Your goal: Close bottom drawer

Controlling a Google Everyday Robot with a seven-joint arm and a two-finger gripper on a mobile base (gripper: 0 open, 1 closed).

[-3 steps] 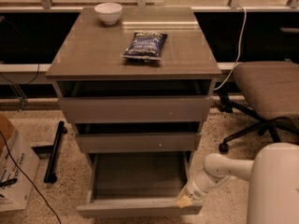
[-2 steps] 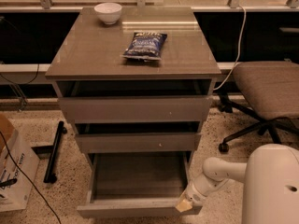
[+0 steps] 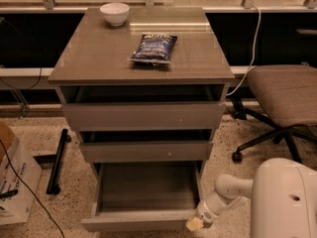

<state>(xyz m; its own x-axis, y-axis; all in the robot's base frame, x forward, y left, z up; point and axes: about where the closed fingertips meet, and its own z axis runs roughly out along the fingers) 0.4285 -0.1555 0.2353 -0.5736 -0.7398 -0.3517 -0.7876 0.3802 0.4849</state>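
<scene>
Three drawers are showing in the grey-brown table (image 3: 99, 66) we are facing, with an office chair (image 3: 287, 93) standing to its right. We are seeing the bottom drawer (image 3: 148, 192) pulled well out near the floor. A chip bag (image 3: 154, 47) and a white bowl (image 3: 114, 13) are lying on top. Our gripper (image 3: 194, 224) is sitting at that drawer's front right corner; we cannot tell its state.

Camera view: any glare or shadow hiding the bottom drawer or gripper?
Camera view: warm, dim light; glare streak only on the cabinet top behind the chip bag; bottom drawer interior shaded but readable; gripper lit pale at its front right corner; recess above the top drawer goes black.
</scene>
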